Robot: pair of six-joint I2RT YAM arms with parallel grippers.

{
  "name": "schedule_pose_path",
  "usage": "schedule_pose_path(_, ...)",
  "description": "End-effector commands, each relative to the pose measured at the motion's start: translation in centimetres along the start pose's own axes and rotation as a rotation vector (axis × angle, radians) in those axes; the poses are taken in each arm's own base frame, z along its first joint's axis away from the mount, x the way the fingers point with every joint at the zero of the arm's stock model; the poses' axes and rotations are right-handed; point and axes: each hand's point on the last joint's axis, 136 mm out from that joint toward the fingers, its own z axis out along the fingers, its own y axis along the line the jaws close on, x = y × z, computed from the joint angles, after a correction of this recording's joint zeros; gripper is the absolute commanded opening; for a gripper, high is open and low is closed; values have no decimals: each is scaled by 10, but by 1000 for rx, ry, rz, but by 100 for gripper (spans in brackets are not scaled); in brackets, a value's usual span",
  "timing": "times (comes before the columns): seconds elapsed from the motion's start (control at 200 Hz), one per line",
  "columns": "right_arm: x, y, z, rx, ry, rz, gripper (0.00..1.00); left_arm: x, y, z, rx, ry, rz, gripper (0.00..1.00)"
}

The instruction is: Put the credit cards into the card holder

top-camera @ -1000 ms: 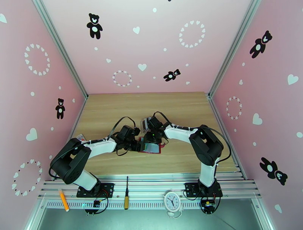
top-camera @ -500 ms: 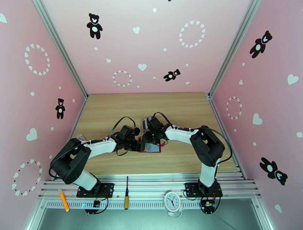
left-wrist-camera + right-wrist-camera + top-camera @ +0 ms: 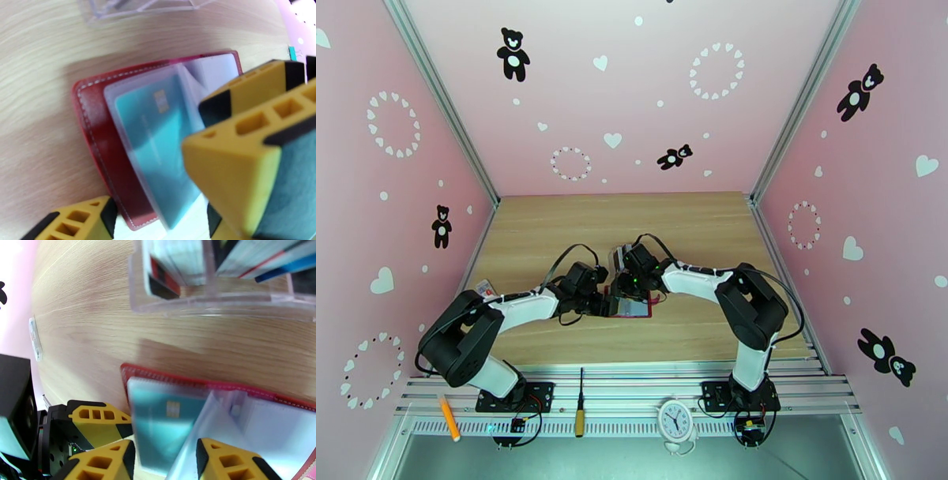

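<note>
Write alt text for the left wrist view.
An open dark-red card holder lies on the wooden table, a teal chip card showing through a clear pocket. Yellow-and-black fingers of the left gripper loom blurred in the foreground; the edge of a clear plastic rack shows at the top.

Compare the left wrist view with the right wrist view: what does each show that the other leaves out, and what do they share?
Left wrist view: the card holder with its white-stitched outer edge and rounded corners along one whole side. Right wrist view: standing cards slotted upright in the clear rack. Both: the teal card, gold chip showing, among the transparent pockets of the open red holder, lying on the wooden table with the rack beyond it.
</note>
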Motion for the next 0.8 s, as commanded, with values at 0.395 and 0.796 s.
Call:
schedule_pose_path(0.395, 10, 19, -1, -50, 33, -25, 48, -4, -8, -15, 41, -52, 23, 61)
schedule_pose_path(0.796, 2, 28, -1, -60, 27, -36, 48, 6, -22, -10, 46, -19, 96, 63)
